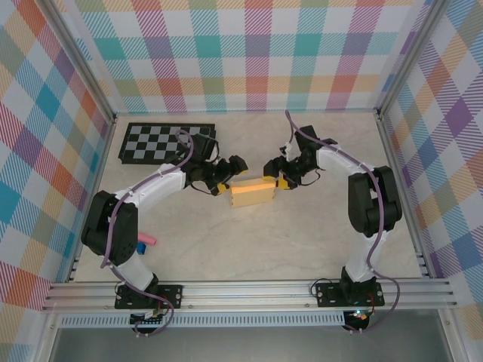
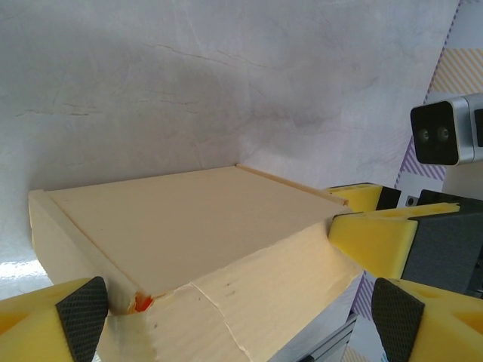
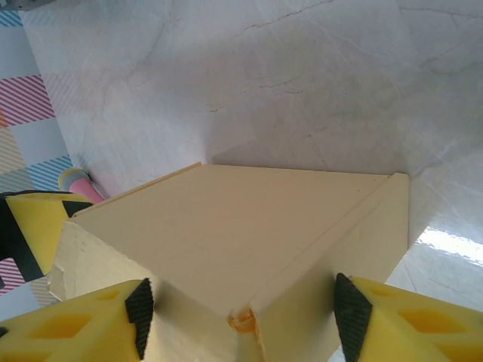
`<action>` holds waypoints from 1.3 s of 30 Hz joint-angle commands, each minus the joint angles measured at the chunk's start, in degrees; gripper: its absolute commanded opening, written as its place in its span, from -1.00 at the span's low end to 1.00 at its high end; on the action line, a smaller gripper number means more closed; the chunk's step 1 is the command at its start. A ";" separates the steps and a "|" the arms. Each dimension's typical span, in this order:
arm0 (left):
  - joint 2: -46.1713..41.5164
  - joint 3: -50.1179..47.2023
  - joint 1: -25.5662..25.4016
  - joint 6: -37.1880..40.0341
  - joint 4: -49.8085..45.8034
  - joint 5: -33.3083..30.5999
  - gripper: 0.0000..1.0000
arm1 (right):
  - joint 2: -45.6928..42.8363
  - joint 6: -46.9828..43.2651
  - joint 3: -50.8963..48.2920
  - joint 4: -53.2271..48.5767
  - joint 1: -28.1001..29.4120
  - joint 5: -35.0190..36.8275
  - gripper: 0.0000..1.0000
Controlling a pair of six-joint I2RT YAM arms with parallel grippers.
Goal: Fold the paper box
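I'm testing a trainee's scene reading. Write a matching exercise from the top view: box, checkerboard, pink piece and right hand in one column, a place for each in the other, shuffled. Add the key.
Things:
1. box
2. checkerboard
3. pink piece
4. right hand

Places:
A. far left of the table
B. at the box's right end
C. the table's middle
D. the table's near left

Pairs: 1-C, 2-A, 3-D, 4-B
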 commanded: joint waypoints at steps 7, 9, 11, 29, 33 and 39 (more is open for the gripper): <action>1.05 0.26 -0.69 -1.41 4.82 3.12 0.91 | -1.81 1.55 -1.69 2.17 2.35 -1.73 0.54; 1.18 0.01 -0.70 -1.86 5.11 3.25 0.91 | -2.04 2.07 -1.80 2.60 2.50 -2.23 0.55; 1.42 -0.60 -0.70 -2.99 5.99 3.65 0.91 | -2.01 2.18 -1.67 2.62 2.97 -2.32 0.56; 2.46 1.22 -0.38 -11.08 6.10 9.03 0.95 | -3.77 -0.76 -3.98 0.12 7.27 11.89 0.57; 2.24 1.41 -0.11 -6.83 1.38 6.91 0.98 | -5.26 -0.12 -2.70 -0.86 7.20 13.34 0.66; 1.65 2.88 2.60 6.80 -3.75 3.78 1.00 | -7.87 -1.21 -0.79 -2.14 6.01 15.06 0.68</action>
